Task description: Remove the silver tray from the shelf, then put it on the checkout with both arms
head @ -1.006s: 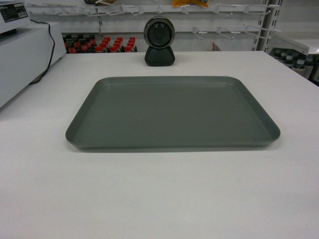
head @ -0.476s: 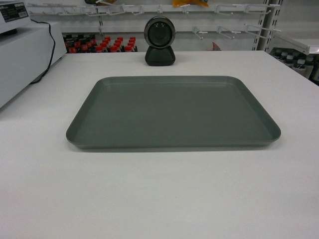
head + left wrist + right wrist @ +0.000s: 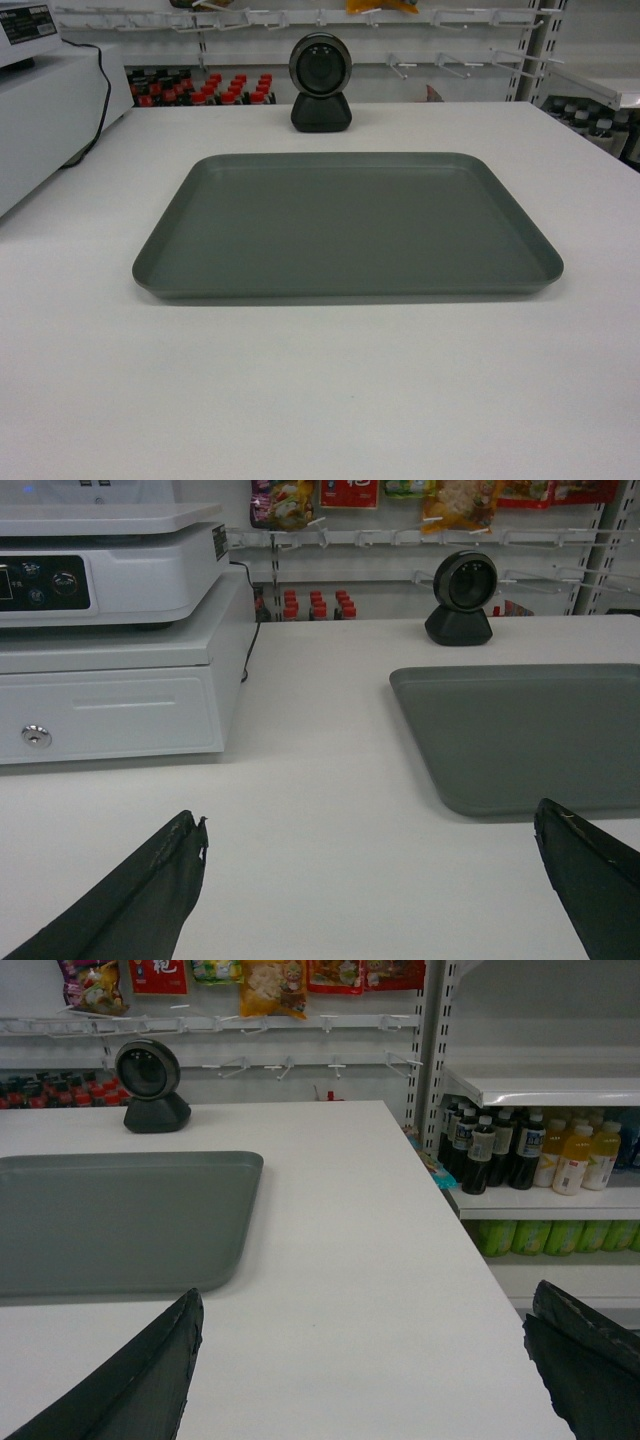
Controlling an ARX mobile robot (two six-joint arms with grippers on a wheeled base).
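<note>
The silver tray [image 3: 345, 225] lies flat and empty on the white checkout [image 3: 320, 400], in the middle of the tabletop. Neither gripper appears in the head view. In the left wrist view my left gripper [image 3: 370, 816] is open over bare tabletop, with the silver tray [image 3: 520, 730] ahead to its right and untouched. In the right wrist view my right gripper [image 3: 367, 1295] is open too, holding nothing, and the silver tray [image 3: 110, 1220] lies ahead to its left. A white shelf [image 3: 540, 1085] with a pale back panel stands right of the checkout [image 3: 350, 1260].
A white cash register [image 3: 100, 630] on its drawer fills the table's left side. A black round scanner [image 3: 320, 85] stands behind the tray. Drink bottles [image 3: 520, 1155] line the lower store shelves at the right, beyond the table's right edge. Hook rails [image 3: 300, 18] run along the back wall.
</note>
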